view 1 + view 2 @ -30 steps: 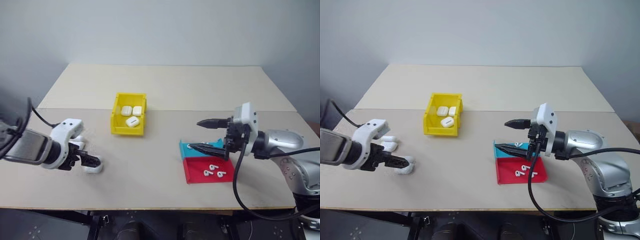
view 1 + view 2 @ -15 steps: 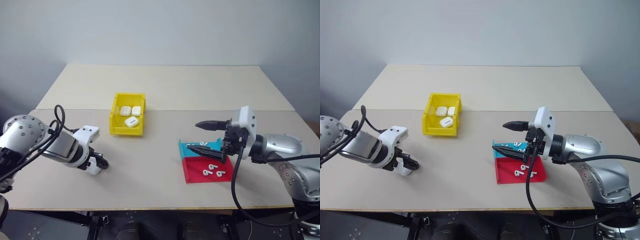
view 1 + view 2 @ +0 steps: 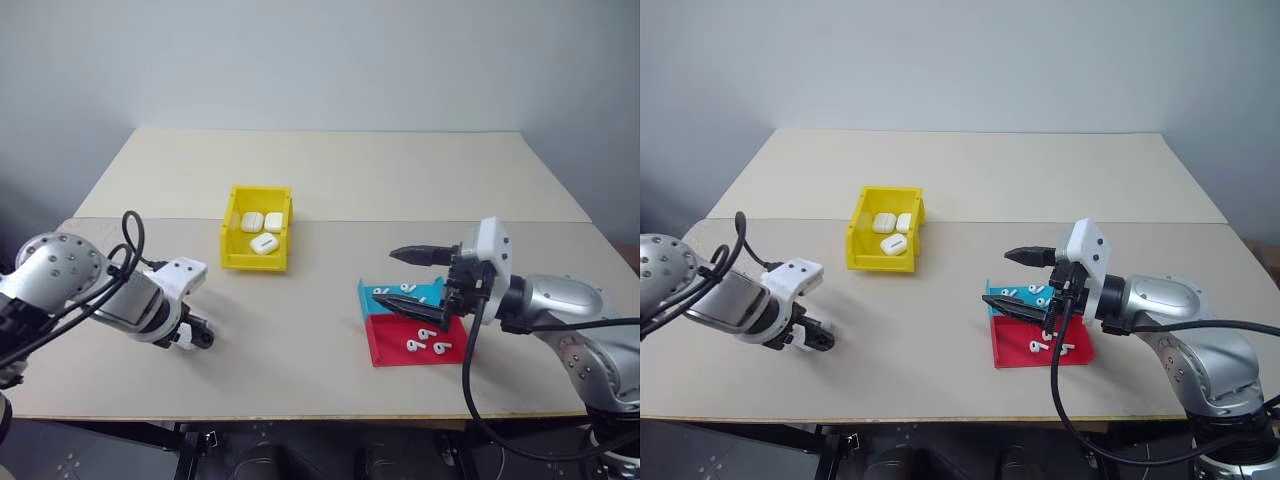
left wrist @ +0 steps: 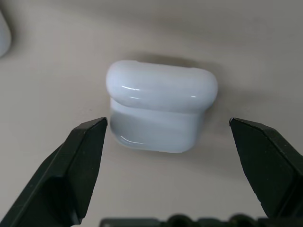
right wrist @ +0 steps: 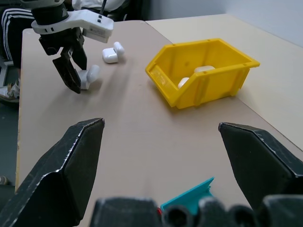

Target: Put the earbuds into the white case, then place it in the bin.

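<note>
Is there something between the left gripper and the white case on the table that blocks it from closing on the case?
Nothing visible does. The left gripper is open and points down at the white case, with one finger on each side and only bare table in the gaps.

The worktop (image 3: 330, 180) is a pale beige surface made of two slabs — a seam runs across it from side to side, roughly level with the middle of the scene. Behind it rises a plain light grey wall (image 3: 320, 60).

On the near slab, toward the right, two flat trays lie side by side and touching: a teal tray (image 3: 372, 296) farther back and a red tray (image 3: 385, 350) in front of it, nearer the front edge.

At the worktop's far left end, the right wrist view catches a seated person's legs in dark trousers with white side stripes (image 5: 14, 33) — just beyond the edge.
</note>
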